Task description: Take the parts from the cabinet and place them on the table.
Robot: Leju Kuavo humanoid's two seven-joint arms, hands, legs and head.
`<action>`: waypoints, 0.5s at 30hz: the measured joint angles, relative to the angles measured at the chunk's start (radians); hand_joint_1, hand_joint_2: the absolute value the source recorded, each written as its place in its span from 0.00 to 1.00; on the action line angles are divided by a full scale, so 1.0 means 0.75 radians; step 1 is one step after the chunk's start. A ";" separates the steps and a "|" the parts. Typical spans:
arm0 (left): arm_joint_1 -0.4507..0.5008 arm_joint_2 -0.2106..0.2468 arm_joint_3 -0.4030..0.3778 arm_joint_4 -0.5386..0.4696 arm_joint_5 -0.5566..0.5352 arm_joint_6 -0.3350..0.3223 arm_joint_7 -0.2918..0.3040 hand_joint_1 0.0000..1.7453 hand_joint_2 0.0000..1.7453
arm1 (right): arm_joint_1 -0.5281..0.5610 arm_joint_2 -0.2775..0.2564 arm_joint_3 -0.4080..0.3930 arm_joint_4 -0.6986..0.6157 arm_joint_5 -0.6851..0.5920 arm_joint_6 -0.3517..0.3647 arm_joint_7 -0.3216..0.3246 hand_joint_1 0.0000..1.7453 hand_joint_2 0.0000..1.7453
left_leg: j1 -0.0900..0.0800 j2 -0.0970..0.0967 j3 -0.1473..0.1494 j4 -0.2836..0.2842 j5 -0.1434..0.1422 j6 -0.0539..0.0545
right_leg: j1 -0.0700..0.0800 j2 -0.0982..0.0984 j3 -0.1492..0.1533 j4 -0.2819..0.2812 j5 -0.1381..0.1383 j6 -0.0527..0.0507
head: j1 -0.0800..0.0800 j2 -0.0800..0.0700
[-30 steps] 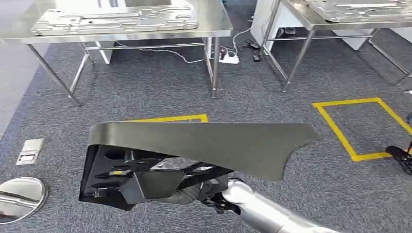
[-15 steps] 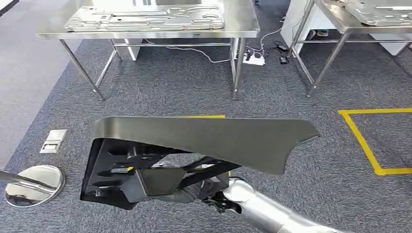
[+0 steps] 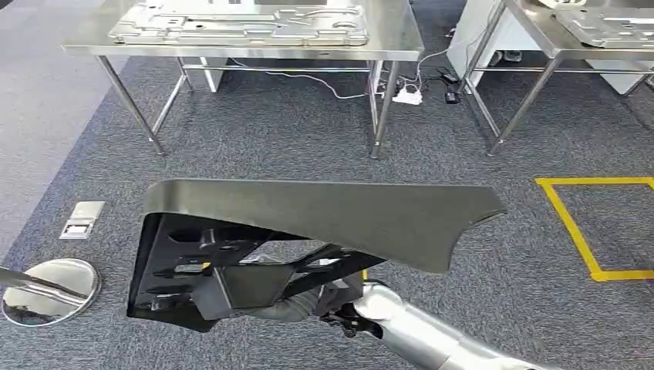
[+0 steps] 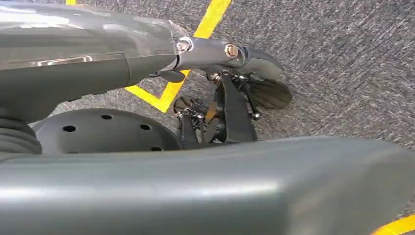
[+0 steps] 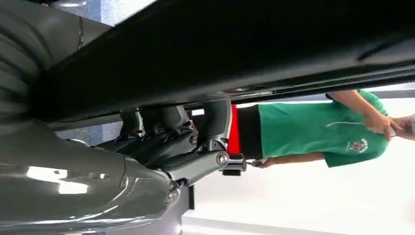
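Observation:
A large black part (image 3: pixel 324 220), a flat curved panel with a bracketed frame under its left side, hangs in front of me above the grey carpet. My right hand (image 3: pixel 308 304) grips it from below, at the end of the silver arm coming in from the lower right. Up close, that hand's dark fingers (image 5: pixel 166 132) curl around the part's black edge (image 5: pixel 220 54). My left hand (image 4: pixel 147 49) hangs over the carpet with its thumb straight and nothing in it. Ahead stands a steel table (image 3: pixel 231 48) bearing a stamped metal sheet (image 3: pixel 239 23).
A second steel table (image 3: pixel 555 46) stands at the back right, with a power strip (image 3: pixel 407 96) and cables between the two. Yellow floor tape (image 3: pixel 578 231) marks a box on the right. A round shiny base (image 3: pixel 50 289) and floor socket (image 3: pixel 81 220) lie left. A person in green (image 5: pixel 318 127) stands nearby.
The whole picture has shifted: my view has turned, so the tables and the yellow tape now sit further right. The black part stays in my right hand, unchanged.

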 joint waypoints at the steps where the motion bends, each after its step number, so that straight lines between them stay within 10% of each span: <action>1: -0.001 0.001 0.001 0.000 0.000 0.000 0.000 0.00 1.00 | 0.000 0.001 0.000 0.000 0.000 0.000 0.000 1.00 1.00 | -0.006 -0.001 -0.002 0.012 -0.006 0.009 | -0.007 0.000 0.003 -0.012 0.005 0.010 | 0.000 0.000; 5: 0.000 0.001 0.003 0.000 0.000 -0.001 -0.003 0.00 1.00 | -0.002 0.010 -0.001 -0.003 -0.001 0.000 -0.001 1.00 1.00 | 0.001 0.006 0.045 -0.058 0.020 0.042 | -0.009 0.003 0.026 -0.010 -0.005 0.027 | -0.001 0.000; 9: -0.002 0.001 0.005 0.000 0.000 -0.004 -0.005 0.00 1.00 | 0.001 0.004 -0.001 0.003 -0.001 -0.001 -0.001 1.00 1.00 | 0.005 0.004 0.062 -0.076 0.021 0.050 | -0.009 0.015 -0.157 0.328 -0.154 0.026 | 0.001 0.000; 11: 0.003 0.001 0.006 0.000 0.000 -0.005 -0.005 0.00 1.00 | 0.005 0.001 0.000 0.003 -0.001 -0.002 -0.001 1.00 1.00 | 0.010 0.001 0.066 -0.071 0.013 0.038 | -0.011 0.014 -0.180 0.329 -0.101 0.034 | 0.001 0.000; 14: 0.002 0.000 0.007 0.000 0.000 -0.007 -0.007 0.00 1.00 | 0.004 0.001 0.000 0.003 -0.001 -0.002 -0.001 1.00 1.00 | 0.025 -0.002 0.078 -0.046 -0.017 0.002 | -0.026 0.014 -0.059 0.031 0.070 0.051 | 0.001 0.000; 15: 0.001 0.003 0.009 0.000 0.000 -0.007 -0.009 0.00 1.00 | 0.003 0.000 0.001 0.005 -0.001 -0.003 -0.001 1.00 1.00 | 0.015 -0.006 0.071 -0.033 -0.027 -0.013 | -0.019 0.024 -0.054 0.028 0.043 0.056 | 0.003 0.000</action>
